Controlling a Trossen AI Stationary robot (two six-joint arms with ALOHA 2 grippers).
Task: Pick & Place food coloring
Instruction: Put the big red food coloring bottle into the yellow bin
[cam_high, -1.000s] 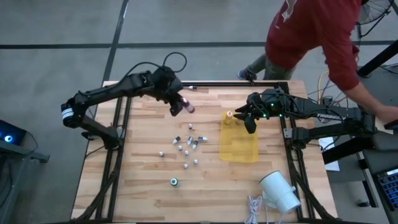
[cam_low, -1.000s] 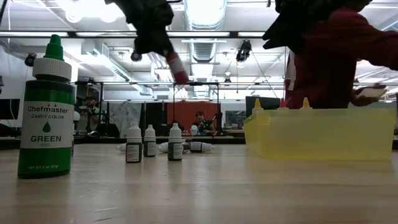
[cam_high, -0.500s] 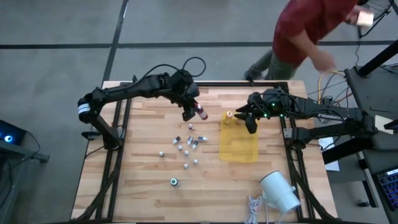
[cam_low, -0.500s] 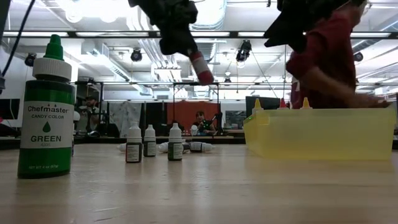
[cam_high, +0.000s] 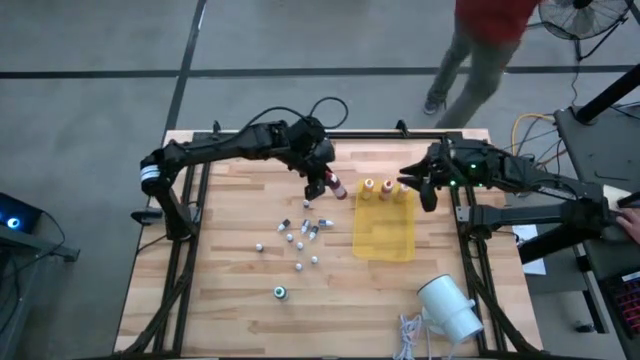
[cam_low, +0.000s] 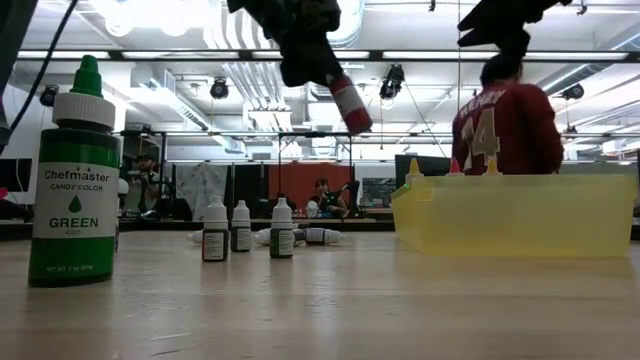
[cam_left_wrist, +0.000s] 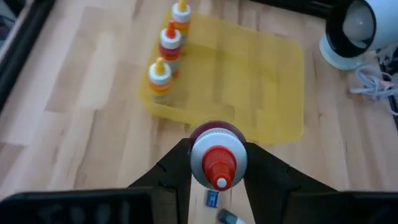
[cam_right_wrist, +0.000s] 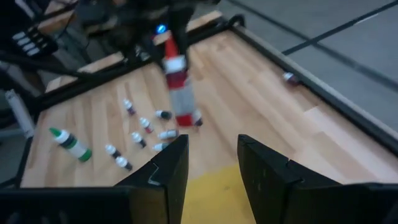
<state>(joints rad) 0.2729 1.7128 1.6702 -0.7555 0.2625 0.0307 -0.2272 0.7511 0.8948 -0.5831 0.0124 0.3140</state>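
- Red-topped food coloring bottle (cam_left_wrist: 216, 151) is held clamped in the left gripper (cam_high: 322, 184), above the table beside the yellow tray (cam_high: 385, 235).
- Right gripper (cam_right_wrist: 211, 163) is held over the tray's far end, fingers apart, nothing between them.

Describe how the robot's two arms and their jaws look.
Both are dark, jointed arms. The left arm wears a white band near its base, with a black cable looping above its wrist. The right arm shows small green lights. Each ends in two blocky black fingers.
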